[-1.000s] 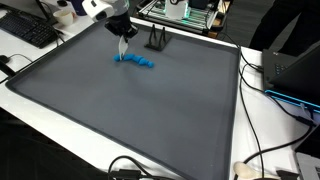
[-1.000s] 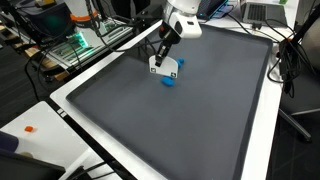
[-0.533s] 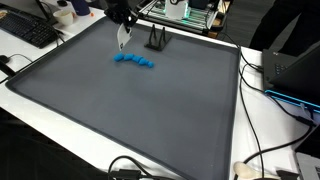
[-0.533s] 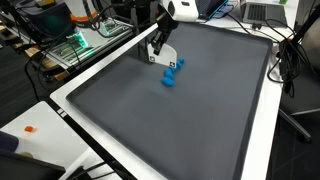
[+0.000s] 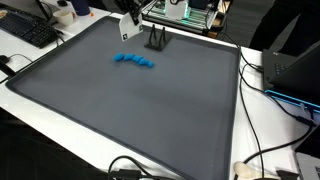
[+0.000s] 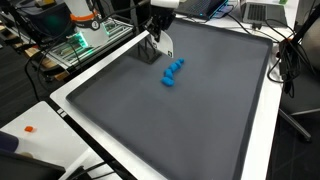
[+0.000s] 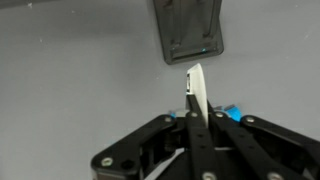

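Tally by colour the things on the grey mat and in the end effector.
Blue: 1, the lumpy toy
Black: 1, the stand
White: 1, the card, held in the shut end effector
Total: 3

Even overhead room light falls on the matte dark grey table mat (image 5: 130, 110) (image 6: 170, 120) in both exterior views, and I see only faint, soft shadows there. In my wrist view, the thin white card (image 7: 196, 85) pinched in the black metal gripper (image 7: 196, 122) glares nearly blown out, its near links slightly blurred.
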